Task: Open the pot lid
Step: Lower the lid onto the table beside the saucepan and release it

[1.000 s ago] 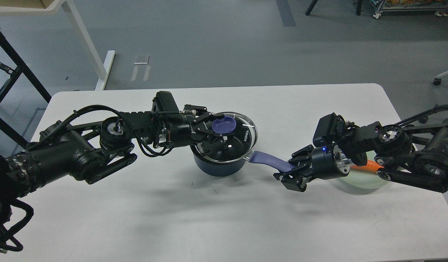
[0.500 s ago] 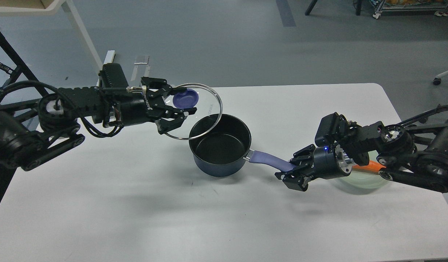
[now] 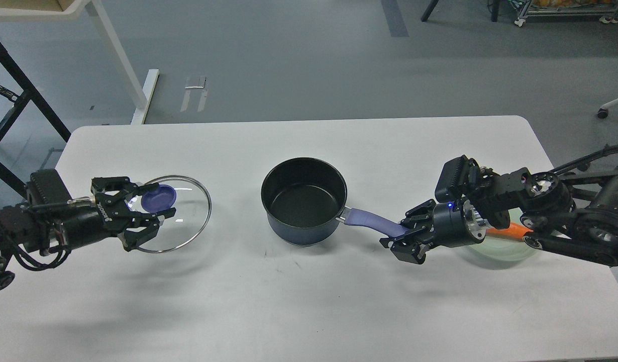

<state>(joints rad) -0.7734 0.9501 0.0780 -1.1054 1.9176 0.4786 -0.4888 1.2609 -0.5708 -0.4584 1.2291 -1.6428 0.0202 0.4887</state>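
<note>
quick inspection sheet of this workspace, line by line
surface: white rounded table, faint scuffs near the pot
job's things: dark blue pot open and empty, purple handle pointing right; round glass lid with purple knob off the pot, at table's left
clutter: pale green bowl with an orange item, partly hidden behind the right arm
grippers: left gripper shut on the lid's knob; right gripper shut on the handle's end
cables: black cables along the left arm
surroundings: grey floor, white table leg, black frame

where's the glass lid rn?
Head view: the round glass lid with the blue knob is at the table's left side, held by the left gripper, well left of the open dark blue pot.
</note>
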